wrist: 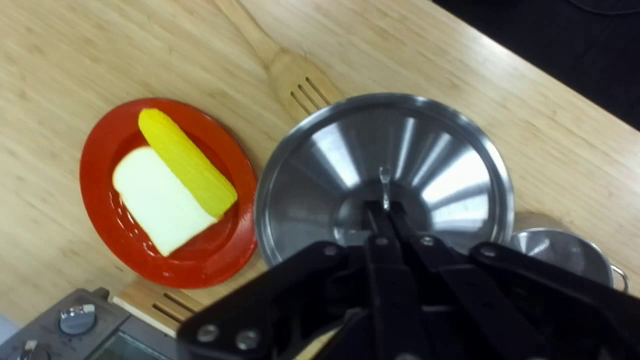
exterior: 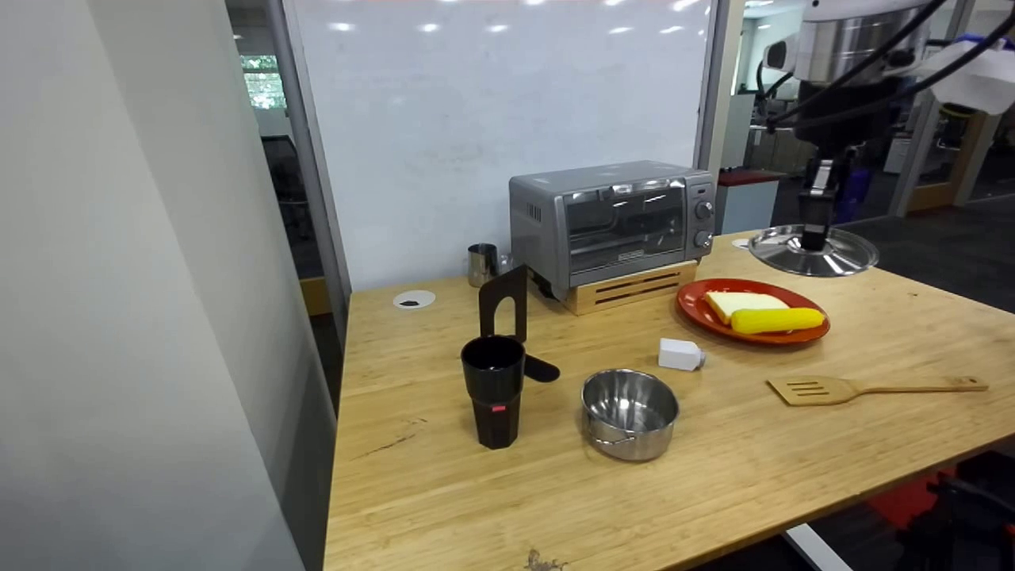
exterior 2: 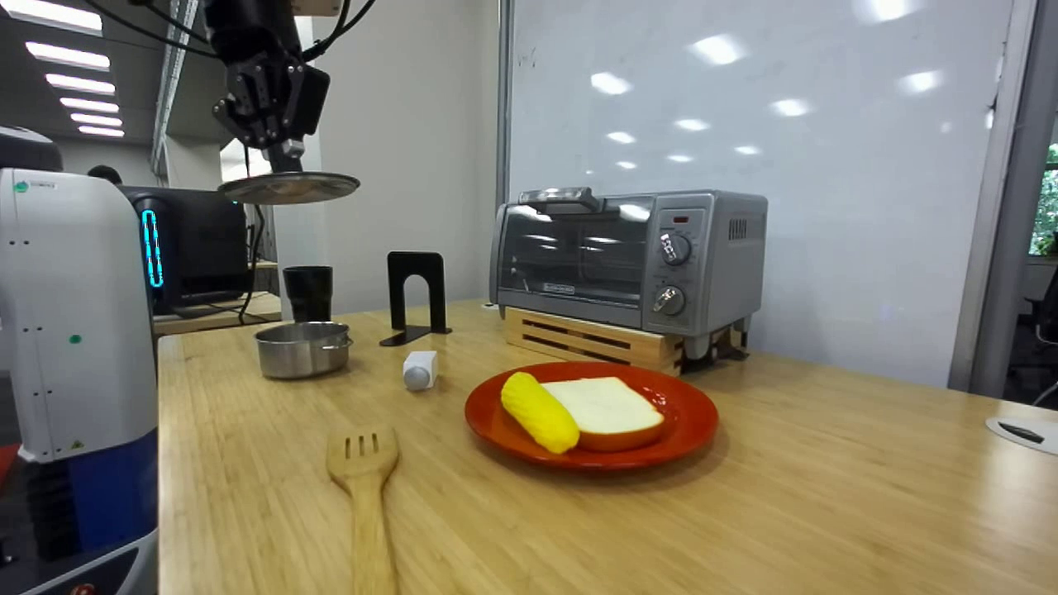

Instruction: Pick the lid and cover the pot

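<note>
Wrist view: lid (wrist: 382, 150) pinched by the claw (wrist: 386, 206), probably gotta be carried toward the pot (wrist: 560, 255), half-hidden at lower right.

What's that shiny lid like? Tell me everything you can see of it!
The lid is round and silvery, like shiny metal, with a rim around its edge and bright streaks of reflected light. A thin handle stands at its middle, and the gripper is closed on that. The lid hangs nearly level in the air, above the table, not yet on the pot.
</note>
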